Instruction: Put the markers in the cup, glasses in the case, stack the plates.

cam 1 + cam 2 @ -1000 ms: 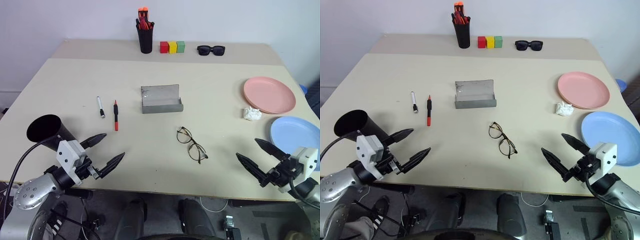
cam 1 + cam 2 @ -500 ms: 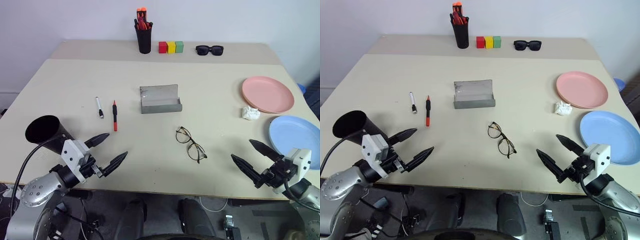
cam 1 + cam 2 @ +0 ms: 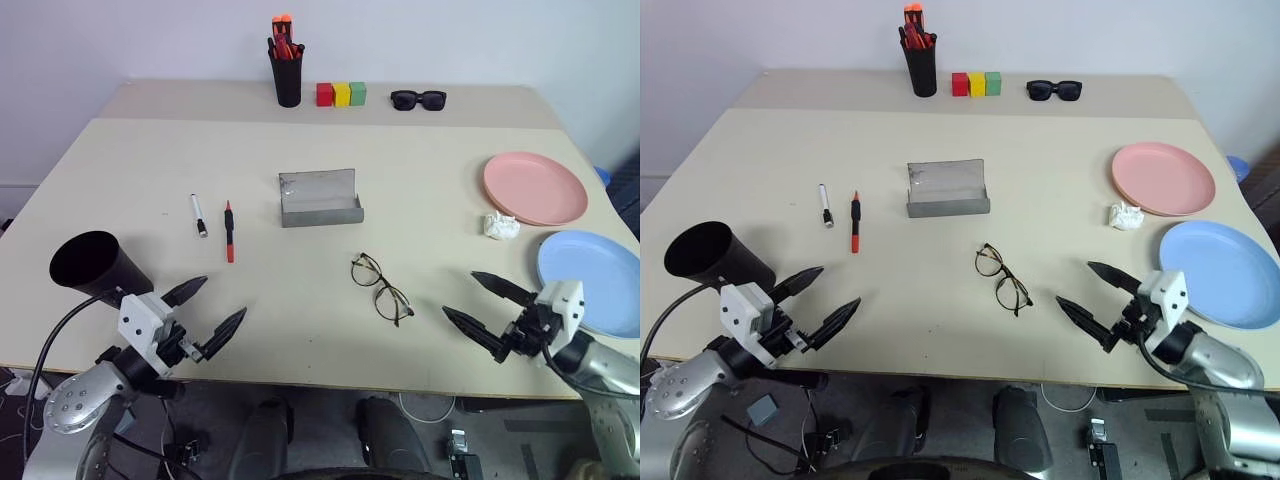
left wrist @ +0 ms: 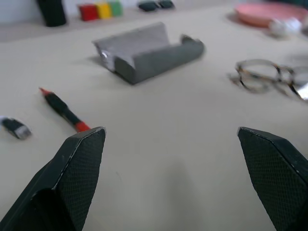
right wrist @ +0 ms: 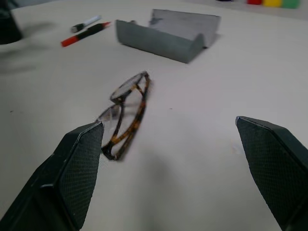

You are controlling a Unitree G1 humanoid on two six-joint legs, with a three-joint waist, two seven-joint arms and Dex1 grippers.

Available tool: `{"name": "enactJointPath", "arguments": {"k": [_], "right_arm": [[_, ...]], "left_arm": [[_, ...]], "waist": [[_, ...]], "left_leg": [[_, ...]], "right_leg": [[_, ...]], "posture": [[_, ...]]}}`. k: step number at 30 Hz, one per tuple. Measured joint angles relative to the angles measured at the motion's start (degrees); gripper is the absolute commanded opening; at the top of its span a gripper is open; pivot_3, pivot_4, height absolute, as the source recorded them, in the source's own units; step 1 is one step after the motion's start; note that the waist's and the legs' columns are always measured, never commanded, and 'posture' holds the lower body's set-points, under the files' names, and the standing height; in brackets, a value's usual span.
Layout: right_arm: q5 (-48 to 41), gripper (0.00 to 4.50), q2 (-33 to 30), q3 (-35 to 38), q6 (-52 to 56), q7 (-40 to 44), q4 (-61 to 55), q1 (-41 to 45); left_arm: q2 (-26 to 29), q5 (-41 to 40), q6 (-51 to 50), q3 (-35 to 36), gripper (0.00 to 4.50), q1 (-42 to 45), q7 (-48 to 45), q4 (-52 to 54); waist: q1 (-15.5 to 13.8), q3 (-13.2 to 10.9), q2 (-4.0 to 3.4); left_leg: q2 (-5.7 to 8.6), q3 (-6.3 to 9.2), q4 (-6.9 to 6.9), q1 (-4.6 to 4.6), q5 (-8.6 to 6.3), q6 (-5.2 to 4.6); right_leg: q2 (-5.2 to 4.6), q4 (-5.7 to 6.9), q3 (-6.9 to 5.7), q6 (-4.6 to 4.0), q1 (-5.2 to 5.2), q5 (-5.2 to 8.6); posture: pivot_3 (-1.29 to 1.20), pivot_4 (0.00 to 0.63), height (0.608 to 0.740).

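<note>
Nearest, at the front edge of the desk (image 3: pixel 420 190), both hands hover with fingers spread wide and nothing between them. The left hand (image 3: pixel 205 313) is at the front left corner, just beside the cup (image 3: pixel 88 265), a black cup standing upright with its dark mouth facing up; what is inside cannot be told. The right hand (image 3: pixel 484 307) is at the front right, near the light blue plate (image 3: pixel 590 275) and pointing toward the glasses (image 3: pixel 381 288), which lie folded on the bare desk between the two hands, apart from both.

Further in, the white marker (image 3: pixel 199 214) and the red marker (image 3: pixel 229 230) lie side by side on the desk, left of the case (image 3: pixel 321 198). The grey case sits open in the middle with its lid upright and nothing in it. To the right, a crumpled white wad (image 3: pixel 502 226) lies between the light blue plate and the salmon pink plate (image 3: pixel 535 188); the plates are apart, unstacked, both bare.

At the far edge stand a black pen holder (image 3: pixel 288 77) bunched with orange-red pens, three coloured blocks (image 3: pixel 342 94) and black sunglasses (image 3: pixel 418 99).

Since a second ago the right hand has moved inward toward the glasses; the left hand has barely shifted, and everything on the desk lies as before.
</note>
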State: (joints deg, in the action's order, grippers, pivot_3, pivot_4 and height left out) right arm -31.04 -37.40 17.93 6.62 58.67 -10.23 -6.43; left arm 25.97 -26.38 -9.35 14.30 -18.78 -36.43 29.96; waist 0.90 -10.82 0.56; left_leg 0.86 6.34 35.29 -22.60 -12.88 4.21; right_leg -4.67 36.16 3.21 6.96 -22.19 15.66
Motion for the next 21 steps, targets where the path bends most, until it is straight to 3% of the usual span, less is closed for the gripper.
{"name": "enactJointPath", "arguments": {"k": [4,10,16,21], "right_arm": [[-0.13,4.46,-2.75,-4.05,0.88,5.44,5.45,13.81],[0.45,4.46,-3.49,-10.35,0.89,14.81,15.68,29.53],[1.74,4.46,-1.94,-14.38,-1.07,22.47,25.19,37.63],[4.07,4.46,1.28,-16.47,-5.37,26.47,34.17,44.04]], "left_arm": [[-3.74,-5.39,-10.87,0.72,4.50,7.89,12.34,3.55],[-5.13,-9.51,-27.68,2.84,4.50,17.58,31.36,8.91],[-9.30,-11.77,-42.12,4.42,4.50,31.06,46.66,8.14],[-14.76,-12.12,-57.96,9.43,4.50,49.24,58.92,-2.06]], "waist": [[-0.06,-0.02,0.03],[-0.03,-0.04,0.08],[-0.15,-0.09,0.17],[0.31,-0.14,0.26]], "left_leg": [[0.01,0.06,-0.01,0.09,0.01,-0.01],[0.04,0.13,-0.06,0.08,0.01,-0.01],[0.12,0.19,-0.01,0.06,0.02,0.01],[0.14,0.24,0.00,0.07,0.07,0.10]], "right_leg": [[0.02,0.04,-0.03,0.16,0.08,-0.09],[0.03,0.08,-0.08,0.31,0.05,-0.12],[0.00,0.07,-0.09,0.46,0.10,-0.20],[0.02,0.11,-0.13,0.54,0.10,-0.24]], "posture": [[0.00,0.150,0.740],[0.00,0.150,0.740],[0.00,0.150,0.740],[0.00,0.150,0.740]]}}
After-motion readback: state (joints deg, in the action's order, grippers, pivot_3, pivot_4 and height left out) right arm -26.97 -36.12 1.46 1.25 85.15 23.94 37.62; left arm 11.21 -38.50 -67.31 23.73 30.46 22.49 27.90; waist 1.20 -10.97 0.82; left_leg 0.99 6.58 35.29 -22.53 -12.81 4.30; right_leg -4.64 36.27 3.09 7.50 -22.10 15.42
